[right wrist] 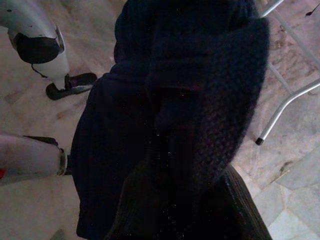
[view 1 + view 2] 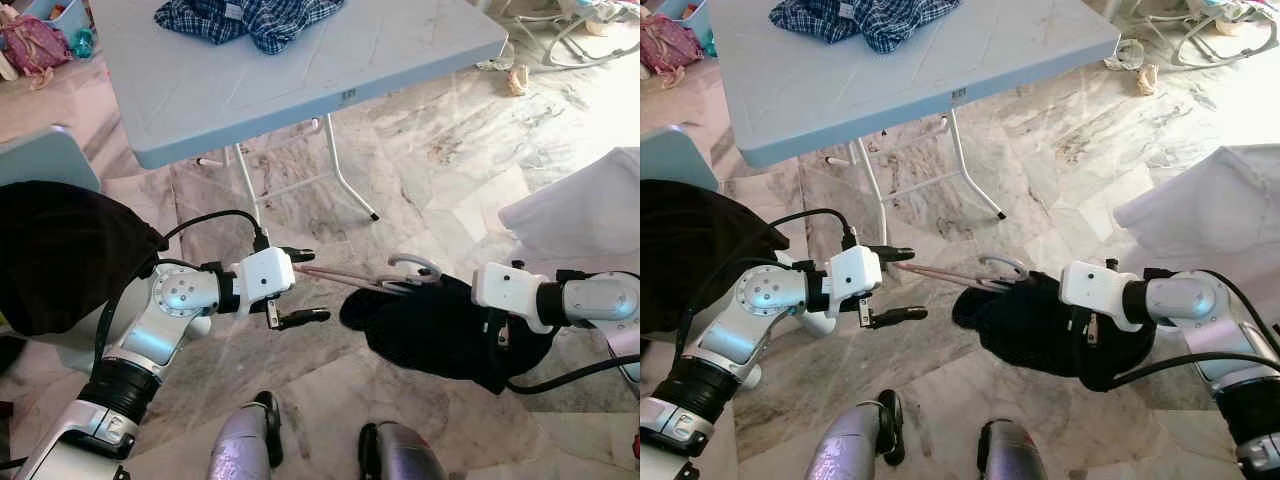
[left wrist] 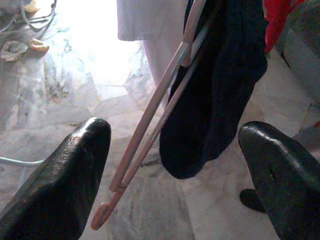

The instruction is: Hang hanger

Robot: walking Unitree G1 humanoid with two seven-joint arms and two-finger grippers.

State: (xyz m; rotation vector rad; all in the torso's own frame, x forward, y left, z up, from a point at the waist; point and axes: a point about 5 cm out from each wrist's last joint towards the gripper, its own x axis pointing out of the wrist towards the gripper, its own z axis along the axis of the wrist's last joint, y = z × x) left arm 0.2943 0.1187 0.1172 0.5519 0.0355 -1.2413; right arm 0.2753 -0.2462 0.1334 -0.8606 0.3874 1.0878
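My right jaws (image 2: 497,335) clench the dark garment (image 2: 430,330) draped on the pink hanger (image 2: 345,277), held over the floor; my left jaws (image 2: 300,286), released, should close squarely on its bar before lifting.

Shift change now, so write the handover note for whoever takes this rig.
Left gripper: open, fingers either side of the thin pink hanger, not closed on it.
Right gripper: shut on the dark navy knitted garment, which hangs on the hanger above the marble floor.
Done: garment is half on the hanger.
Left: hang it up; no rail is in sight.
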